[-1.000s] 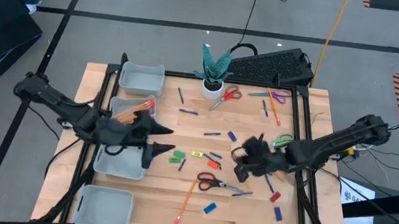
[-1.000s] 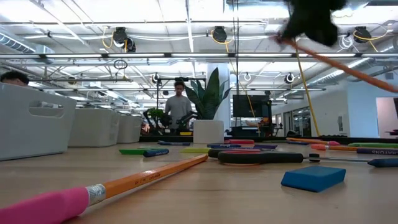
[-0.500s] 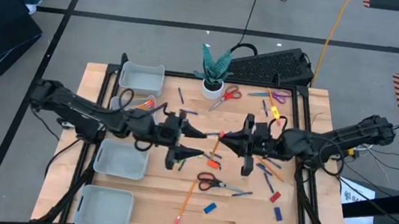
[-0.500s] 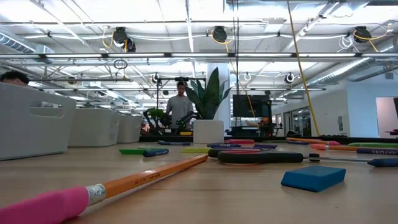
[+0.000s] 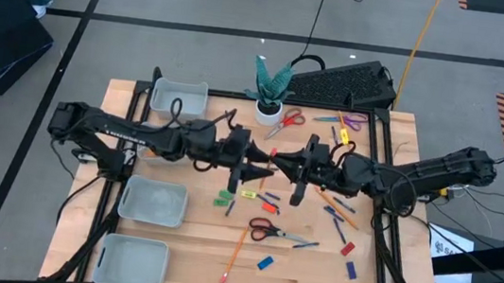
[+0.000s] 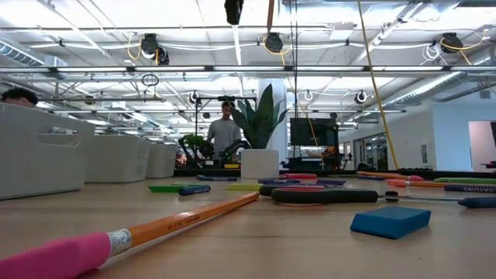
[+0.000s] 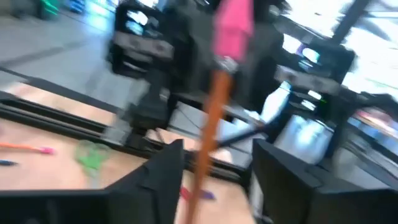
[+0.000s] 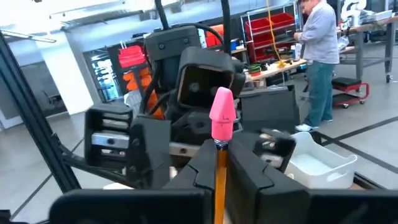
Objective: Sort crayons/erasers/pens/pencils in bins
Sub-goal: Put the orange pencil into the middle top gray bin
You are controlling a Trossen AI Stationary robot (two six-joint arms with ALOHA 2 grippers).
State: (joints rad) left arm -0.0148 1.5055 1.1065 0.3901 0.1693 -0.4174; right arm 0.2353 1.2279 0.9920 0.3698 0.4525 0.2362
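Evidently a handover is under way above the table's middle: the right gripper (image 8: 219, 163) is clamped on an orange pencil (image 8: 221, 127), eraser end up, and the left gripper's fingers are spread around it. Next, I judge, the left should close, then carry it toward the bins (image 5: 152, 201) at nine o'clock.

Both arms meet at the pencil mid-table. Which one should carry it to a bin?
Left. The bins sit on its side, and the left gripper has its open fingers around the pencil that the right gripper holds.
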